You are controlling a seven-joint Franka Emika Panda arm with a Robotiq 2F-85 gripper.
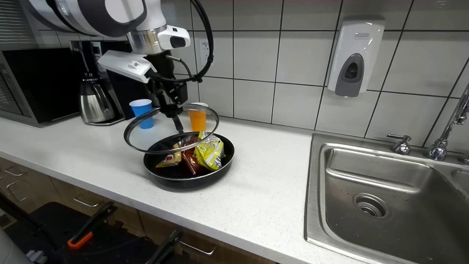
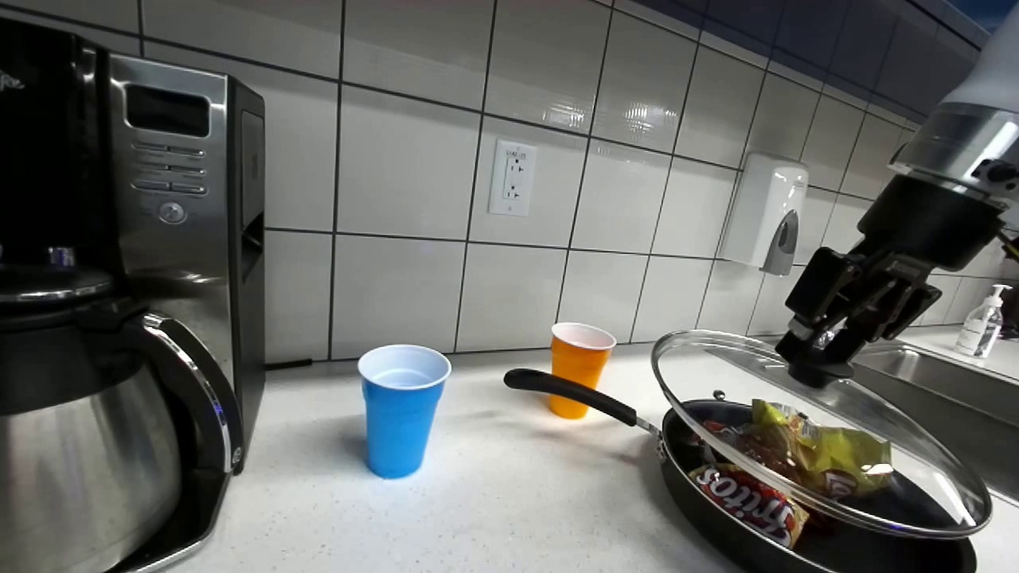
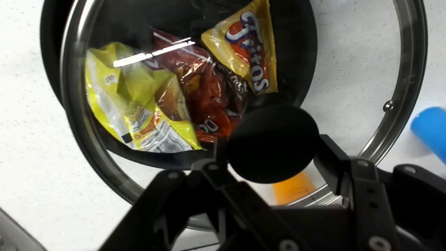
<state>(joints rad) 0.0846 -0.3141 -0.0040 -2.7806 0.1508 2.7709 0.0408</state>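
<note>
arm (image 1: 121,18) reaches over counter (image 1: 271,176), wrist (image 1: 146,41) angled downward | gripper (image 2: 814,348) partly spread, pinching black knob (image 3: 273,143) | glass lid (image 2: 884,414) tilts beneath it, partly over frying pan (image 1: 190,183)

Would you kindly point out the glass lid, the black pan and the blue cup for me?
Glass lid (image 3: 273,143), wrist view: on its black knob.
Black pan (image 1: 190,184), in an exterior view: on its outer wall, below the rim.
Blue cup (image 2: 401,426), in an exterior view: on its outer side.

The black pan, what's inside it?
The black pan holds a yellow bag, a Fritos bag and, between them, reddish packaging, seen partly through the glass lid. Anything beneath them is covered.
</note>
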